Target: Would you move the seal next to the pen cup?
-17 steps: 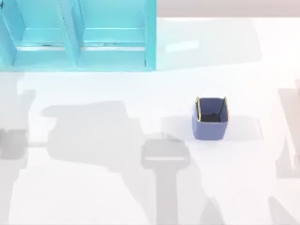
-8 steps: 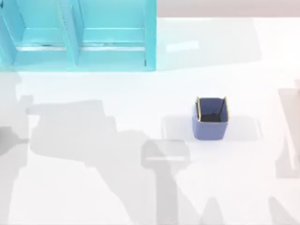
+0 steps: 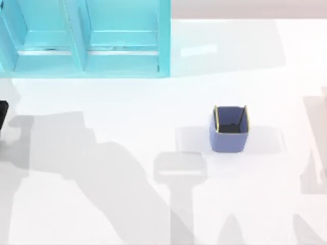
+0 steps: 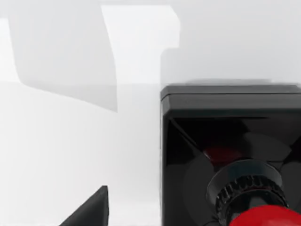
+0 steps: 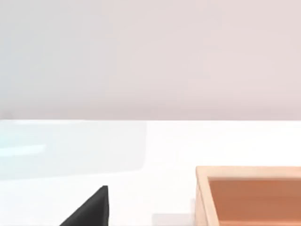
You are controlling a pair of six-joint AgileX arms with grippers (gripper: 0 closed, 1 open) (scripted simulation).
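Pen cup point(image 3: 229, 128) stood upright on white desk point(image 3: 153, 214), right of centre, well apart from turquoise shelf unit point(image 3: 84, 38) at far left corner. Dark sliver at desk's left edge, identity unclear. Left wrist view: seal point(image 4: 230, 155) close up, black block base, ridged black collar, red knob at frame edge; resting on desk. One dark fingertip point(image 4: 89, 209) of left pincer beside it, not touching. Left pincer state: cannot tell. Right wrist view: dark fingertip point(image 5: 89, 209), wooden box point(image 5: 249, 195) corner on desk; right pincer state cannot tell.
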